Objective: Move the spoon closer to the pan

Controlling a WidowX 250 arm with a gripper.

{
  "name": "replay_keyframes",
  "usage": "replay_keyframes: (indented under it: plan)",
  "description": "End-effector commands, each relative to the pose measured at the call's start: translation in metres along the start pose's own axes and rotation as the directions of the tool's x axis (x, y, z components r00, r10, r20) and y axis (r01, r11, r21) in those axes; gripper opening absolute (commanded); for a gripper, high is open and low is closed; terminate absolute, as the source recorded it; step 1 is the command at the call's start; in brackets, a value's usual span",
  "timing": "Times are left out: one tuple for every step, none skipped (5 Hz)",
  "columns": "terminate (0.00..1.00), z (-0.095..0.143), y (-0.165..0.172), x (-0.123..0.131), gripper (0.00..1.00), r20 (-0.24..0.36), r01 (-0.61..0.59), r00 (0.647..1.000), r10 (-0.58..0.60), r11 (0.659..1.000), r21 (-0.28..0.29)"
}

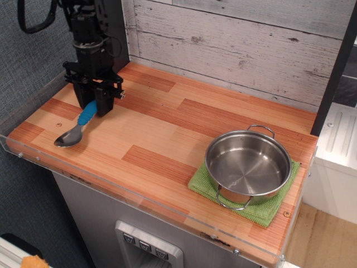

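The spoon (83, 118) has a blue handle and a silver bowl. It lies at the table's left end with its bowl pointing at the front left corner. My gripper (93, 107) stands upright over the handle's far end, with its fingers shut on that end. The bowl looks to be resting on or just above the wood. The steel pan (247, 165) sits far off at the front right, and its two wire handles show.
The pan stands on a green cloth (266, 210). A clear plastic lip (111, 187) runs along the table's front and left edges. A whitewashed plank wall (234, 50) backs the table. A dark post (114, 28) stands behind the arm.
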State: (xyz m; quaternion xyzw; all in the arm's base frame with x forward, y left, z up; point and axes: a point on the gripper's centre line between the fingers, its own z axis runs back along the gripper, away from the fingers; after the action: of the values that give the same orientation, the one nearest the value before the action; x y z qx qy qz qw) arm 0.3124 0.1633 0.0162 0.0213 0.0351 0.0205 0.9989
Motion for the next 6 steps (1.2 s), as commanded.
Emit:
replay_keyframes:
  plan:
    - [0.00,0.051,-0.034,0.010,0.00,0.121,0.061,0.990,-0.067,0.997,0.051]
    - [0.00,0.056,-0.062,0.010,0.00,0.137,0.101,0.985,-0.107,0.993,0.054]
    - [0.00,0.054,-0.086,0.008,0.00,0.146,0.153,0.977,-0.156,0.988,0.033]
    - [0.00,0.048,-0.111,0.006,0.00,0.173,0.222,0.958,-0.227,0.974,0.045]
    - [0.00,0.040,-0.129,0.007,0.00,0.195,0.232,0.953,-0.231,0.973,0.019]
    - [0.00,0.033,-0.137,0.006,0.00,0.194,0.243,0.951,-0.242,0.970,0.017]
